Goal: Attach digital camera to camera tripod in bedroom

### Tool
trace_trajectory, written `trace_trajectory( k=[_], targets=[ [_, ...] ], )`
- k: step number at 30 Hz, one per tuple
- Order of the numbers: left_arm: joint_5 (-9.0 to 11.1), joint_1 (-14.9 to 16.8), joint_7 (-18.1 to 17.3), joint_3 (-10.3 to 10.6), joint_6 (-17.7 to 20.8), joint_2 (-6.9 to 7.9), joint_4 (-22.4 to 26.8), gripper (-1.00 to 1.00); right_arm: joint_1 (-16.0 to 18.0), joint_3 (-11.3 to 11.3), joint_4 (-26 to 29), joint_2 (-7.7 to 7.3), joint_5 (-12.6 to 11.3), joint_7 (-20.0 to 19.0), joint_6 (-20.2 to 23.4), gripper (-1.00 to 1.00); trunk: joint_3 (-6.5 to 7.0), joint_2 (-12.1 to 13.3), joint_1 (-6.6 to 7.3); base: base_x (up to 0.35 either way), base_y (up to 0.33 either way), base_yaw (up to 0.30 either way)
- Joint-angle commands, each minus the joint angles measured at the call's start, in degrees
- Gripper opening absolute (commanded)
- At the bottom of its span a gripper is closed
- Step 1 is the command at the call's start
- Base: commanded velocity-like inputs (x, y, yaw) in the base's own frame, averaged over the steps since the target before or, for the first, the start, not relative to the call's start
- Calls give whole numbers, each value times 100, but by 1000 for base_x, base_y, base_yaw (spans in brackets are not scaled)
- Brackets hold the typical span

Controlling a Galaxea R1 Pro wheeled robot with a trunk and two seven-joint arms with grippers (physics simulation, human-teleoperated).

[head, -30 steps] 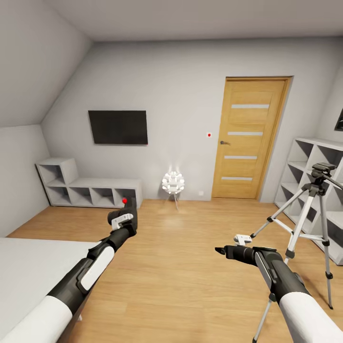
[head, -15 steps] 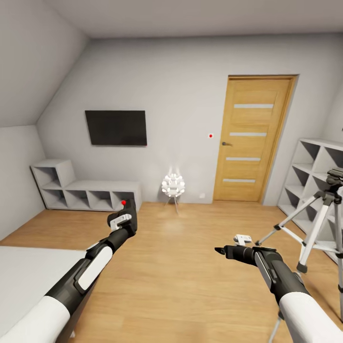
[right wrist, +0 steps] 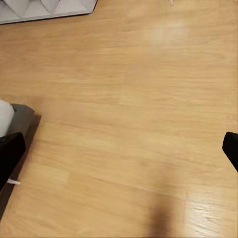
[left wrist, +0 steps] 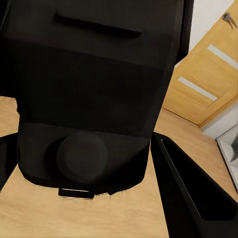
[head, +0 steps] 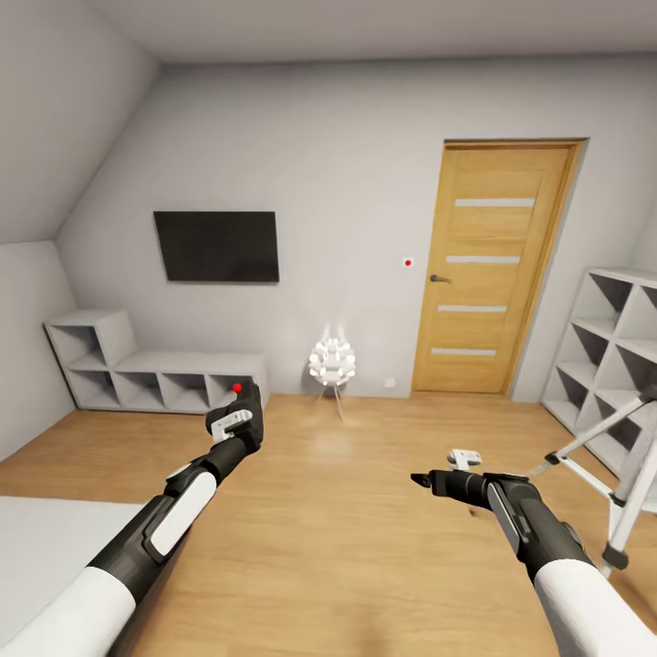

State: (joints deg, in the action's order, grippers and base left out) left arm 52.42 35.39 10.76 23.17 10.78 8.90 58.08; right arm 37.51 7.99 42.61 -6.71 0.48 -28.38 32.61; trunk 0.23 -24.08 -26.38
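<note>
My left gripper (head: 245,407) is raised at centre left and shut on the digital camera (head: 246,398), a small black box with a red button on top. In the left wrist view the camera (left wrist: 94,89) fills the space between the dark fingers (left wrist: 191,198). Two silver legs of the camera tripod (head: 628,484) with black feet show at the right edge; its head is out of frame. My right gripper (head: 422,478) hovers low over the wood floor, left of the tripod, open, its fingertips (right wrist: 10,151) far apart with nothing between them.
An oak door (head: 493,274) stands in the far wall, with a small white-ball floor lamp (head: 331,361) to its left. Grey cube shelves line the left of the far wall and the right wall (head: 611,356). A TV (head: 217,246) hangs above. The bed (head: 36,547) lies at lower left.
The whole view has shifted, so the camera moved: the tripod slid to the right edge and its head left the frame. Both arms hold the same pose.
</note>
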Motion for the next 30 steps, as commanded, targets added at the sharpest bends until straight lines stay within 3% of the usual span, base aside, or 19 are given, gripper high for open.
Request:
trace_trajectory(
  k=[1, 17, 22, 26, 30],
  targets=[
    [43, 3, 35, 11, 12, 7, 12, -100, 2, 18, 7, 3, 7, -27, 34, 100, -2, -4, -6, 337, 0, 0],
    [58, 3, 41, 37, 48, 16, 28, -100, 2, 15, 3, 3, 5, -26, 43, 100, -2, -4, -6, 337, 0, 0],
    [90, 3, 52, -6, 217, 33, -91, -100, 2, 22, -73, -4, 0, -19, 31, 100, -2, -4, -6, 300, 0, 0],
    [75, 3, 66, -18, 281, 40, -793, -100, 2, 8, -692, -56, 160, 31, -137, 100, -2, -4, -6, 83, 0, 0],
    [65, 3, 104, 22, 259, 9, -1868, -100, 2, 9, -1583, -99, 381, 227, -562, 100, -2, -4, -6, 18, 0, 0]
  ],
)
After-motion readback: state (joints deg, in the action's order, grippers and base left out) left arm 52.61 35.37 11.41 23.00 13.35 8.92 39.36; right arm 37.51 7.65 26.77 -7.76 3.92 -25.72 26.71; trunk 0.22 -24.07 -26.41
